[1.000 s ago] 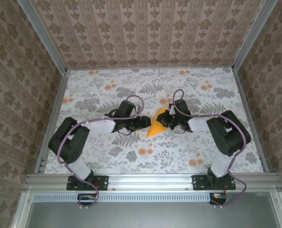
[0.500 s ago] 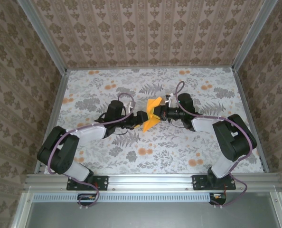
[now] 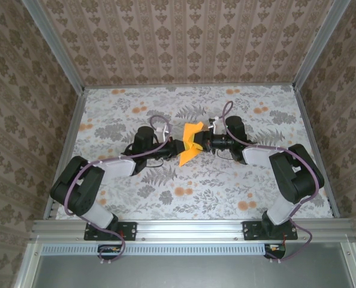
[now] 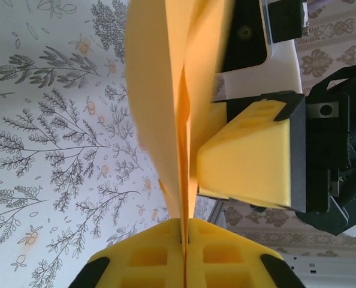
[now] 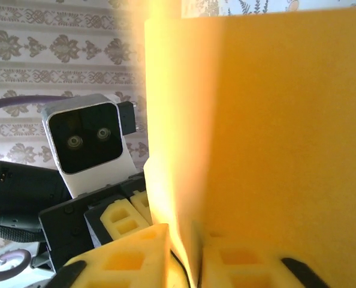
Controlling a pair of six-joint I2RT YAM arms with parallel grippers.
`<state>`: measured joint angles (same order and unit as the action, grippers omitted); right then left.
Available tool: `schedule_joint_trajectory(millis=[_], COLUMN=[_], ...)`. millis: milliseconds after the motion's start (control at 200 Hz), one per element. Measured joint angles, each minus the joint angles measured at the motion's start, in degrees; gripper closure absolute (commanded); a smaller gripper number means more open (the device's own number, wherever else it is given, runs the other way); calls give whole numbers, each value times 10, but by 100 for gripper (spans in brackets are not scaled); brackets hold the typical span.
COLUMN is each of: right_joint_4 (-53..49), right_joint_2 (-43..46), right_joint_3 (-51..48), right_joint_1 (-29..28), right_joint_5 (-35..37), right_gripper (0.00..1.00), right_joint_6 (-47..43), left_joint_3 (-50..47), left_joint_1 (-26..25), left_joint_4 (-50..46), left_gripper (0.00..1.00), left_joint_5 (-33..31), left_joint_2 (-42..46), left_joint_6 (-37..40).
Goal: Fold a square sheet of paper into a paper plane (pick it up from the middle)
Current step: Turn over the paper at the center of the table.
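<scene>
The square sheet of paper (image 3: pixel 190 144), plain orange-yellow and folded into layers, hangs on edge above the middle of the table between both grippers. Its pointed end faces the near left. My left gripper (image 3: pixel 179 146) is shut on the paper's lower edge; in the left wrist view the sheet (image 4: pixel 160 90) rises from the closed gripper (image 4: pixel 184 237). My right gripper (image 3: pixel 201 143) meets it from the right. In the right wrist view the paper (image 5: pixel 274 120) stands between the parted fingers of that gripper (image 5: pixel 186 237), leaning on the right-hand one, with a gap on the left.
The flower-print tablecloth (image 3: pixel 226 186) covers the table, with patterned walls on three sides and metal rails (image 3: pixel 184 228) along the near edge. The two wrists nearly touch: the left wrist's camera (image 5: pixel 88 141) sits close in front of the right gripper.
The right gripper carried the paper up above the table's middle. The left arm stretched in and shut on the paper. The right jaws have loosened from their earlier grip.
</scene>
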<state>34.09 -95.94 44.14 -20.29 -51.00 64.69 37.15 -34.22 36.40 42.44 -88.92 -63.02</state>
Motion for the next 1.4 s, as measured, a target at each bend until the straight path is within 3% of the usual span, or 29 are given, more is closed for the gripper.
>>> schedule_joint_trajectory(millis=[155, 285, 425, 625, 745, 875, 985, 1115, 1285, 1400], right_joint_4=[-106, -232, -329, -394, -415, -434, -438, -442, -440, -426], right_joint_2=[24, 81, 142, 195, 208, 219, 238, 260, 270, 256], right_joint_3=[7, 18, 22, 5, -12, -28, -46, -67, -80, -81], right_joint_1=[19, 32, 33, 33, 33, 33, 33, 33, 32, 12], right_joint_5=[28, 99, 192, 298, 347, 390, 422, 450, 452, 446], right_gripper=[46, 32, 24, 21, 21, 22, 22, 22, 24, 29], right_joint_6=[-52, -128, -195, -231, -232, -229, -223, -211, -210, -209], left_joint_3=[-2, 19, 127, 268, 345, 419, 451, 450, 405, 343], left_joint_1=[6, 5, -21, -94, -130, -154, -168, -170, -140, -103], left_joint_4=[-29, -175, -427, -664, -776, -858, -868, -819, -707, -657], left_gripper=[95, 94, 92, 90, 89, 84, 71, 55, 42, 30], left_joint_5=[-10, -65, -230, -479, -605, -688, -690, -607, -477, -422], left_joint_2=[1, 22, 46, 38, -21, -120, -185, -213, -192, -138], left_joint_6=[15, 78, 181, 249, 254, 253, 252, 253, 249, 242])
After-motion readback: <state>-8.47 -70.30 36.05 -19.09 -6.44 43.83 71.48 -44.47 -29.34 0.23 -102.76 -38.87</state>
